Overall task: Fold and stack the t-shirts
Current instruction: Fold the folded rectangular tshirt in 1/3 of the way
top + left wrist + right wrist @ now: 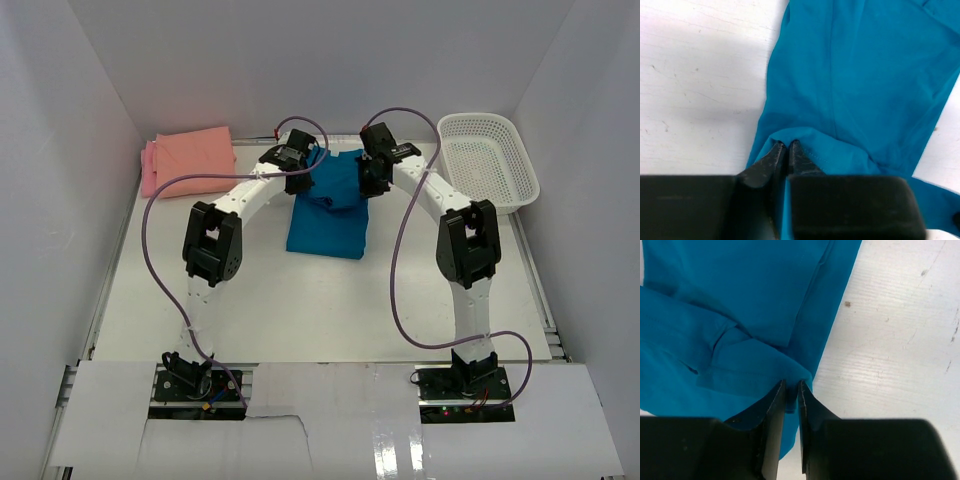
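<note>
Seemingly, the left claw [786, 149] and right claw [792, 390] each pinched a thin fold partway along the teal shirt [328, 215], mid-table. Such shallow bites could let the cloth slip and the fold sag unevenly. Its long axis ran near-to-far, bunched across its middle.

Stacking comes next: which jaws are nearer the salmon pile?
Left. The left jaws pinch the shirt at its left edge, on the side of the pile; the right jaws pinch its right edge, farther off.
</note>
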### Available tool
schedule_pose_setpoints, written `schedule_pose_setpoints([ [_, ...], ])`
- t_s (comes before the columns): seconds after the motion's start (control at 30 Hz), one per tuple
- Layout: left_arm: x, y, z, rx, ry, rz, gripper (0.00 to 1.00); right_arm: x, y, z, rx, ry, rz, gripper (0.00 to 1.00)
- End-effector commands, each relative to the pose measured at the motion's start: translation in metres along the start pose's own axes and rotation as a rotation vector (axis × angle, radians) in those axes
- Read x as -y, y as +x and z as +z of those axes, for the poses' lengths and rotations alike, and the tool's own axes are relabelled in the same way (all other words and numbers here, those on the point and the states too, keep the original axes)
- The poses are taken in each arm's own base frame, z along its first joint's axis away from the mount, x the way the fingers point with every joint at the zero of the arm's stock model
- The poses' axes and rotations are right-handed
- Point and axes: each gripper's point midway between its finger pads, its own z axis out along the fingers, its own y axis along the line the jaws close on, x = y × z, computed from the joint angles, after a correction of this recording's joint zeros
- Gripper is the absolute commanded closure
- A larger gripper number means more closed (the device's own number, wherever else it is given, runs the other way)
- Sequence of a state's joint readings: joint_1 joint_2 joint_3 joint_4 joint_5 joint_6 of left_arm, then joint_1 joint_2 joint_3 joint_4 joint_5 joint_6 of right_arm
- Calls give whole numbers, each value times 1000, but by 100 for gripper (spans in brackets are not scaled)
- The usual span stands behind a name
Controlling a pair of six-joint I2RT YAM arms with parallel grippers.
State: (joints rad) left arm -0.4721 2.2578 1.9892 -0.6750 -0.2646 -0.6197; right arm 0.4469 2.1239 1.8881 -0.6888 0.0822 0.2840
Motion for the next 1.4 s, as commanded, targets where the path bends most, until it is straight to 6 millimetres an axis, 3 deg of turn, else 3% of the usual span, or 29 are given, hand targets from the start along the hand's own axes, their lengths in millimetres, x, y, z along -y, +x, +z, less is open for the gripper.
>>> schedule_pose_setpoints([
  [0.0, 5, -23, -11, 38, 37, -15, 76, 2, -15, 6, 29, 4, 5, 77],
  [0.13, -1, -26, -6, 46, 19, -26, 42, 11, -24, 17, 67, 46, 23, 62],
  [0.17, -4, -28, -5, 56, 6, -34, 26, 14, -28, 17, 84, 60, 29, 59],
  [0.3, -9, -46, -12, 95, 4, -65, 7, 24, -39, 9, 167, 95, 43, 57],
  [0.33, -10, -50, -16, 106, 3, -67, 6, 25, -46, -6, 211, 99, 50, 57],
  [0.37, -11, -56, -25, 123, 7, -70, 5, 29, -34, 0, 214, 103, 51, 57],
  [0.4, -12, -60, -31, 135, 4, -71, 5, 29, -40, -16, 260, 95, 54, 57],
  [0.47, -14, -69, -51, 167, 11, -76, 5, 31, -33, -23, 278, 94, 56, 57],
  [0.57, -23, -57, -60, 155, 6, -79, 5, 28, -18, -32, 293, 46, 46, 57],
  [0.6, -31, -43, -66, 134, 6, -76, 5, 25, -15, -37, 294, 26, 43, 57],
  [0.67, -26, -30, -73, 126, 56, -91, 5, 12, 1, -34, 254, -52, 31, 57],
  [0.73, -33, 1, -80, 76, 95, -83, 7, 1, 14, -26, 208, -129, 30, 57],
  [0.8, -29, 6, -94, 91, 157, -100, 8, -8, 29, -14, 145, -184, 32, 58],
  [0.83, -37, 27, -89, 52, 149, -93, 9, -12, 39, -10, 102, -211, 45, 58],
  [0.93, -47, 47, -92, 17, 153, -82, 9, -18, 73, 2, -5, -257, 66, 56],
  [1.03, -58, 55, -100, 36, 153, -65, 9, -16, 98, 4, -50, -280, 86, 53],
  [1.07, -67, 69, -95, 27, 143, -63, 9, -16, 115, 7, -80, -295, 106, 50],
  [1.17, -77, 91, -93, 25, 161, -76, 8, -31, 140, -1, -128, -432, 169, 48],
  [1.37, -88, 117, -75, 4, 152, -84, 7, -34, 167, 3, -156, -470, 228, 47],
])
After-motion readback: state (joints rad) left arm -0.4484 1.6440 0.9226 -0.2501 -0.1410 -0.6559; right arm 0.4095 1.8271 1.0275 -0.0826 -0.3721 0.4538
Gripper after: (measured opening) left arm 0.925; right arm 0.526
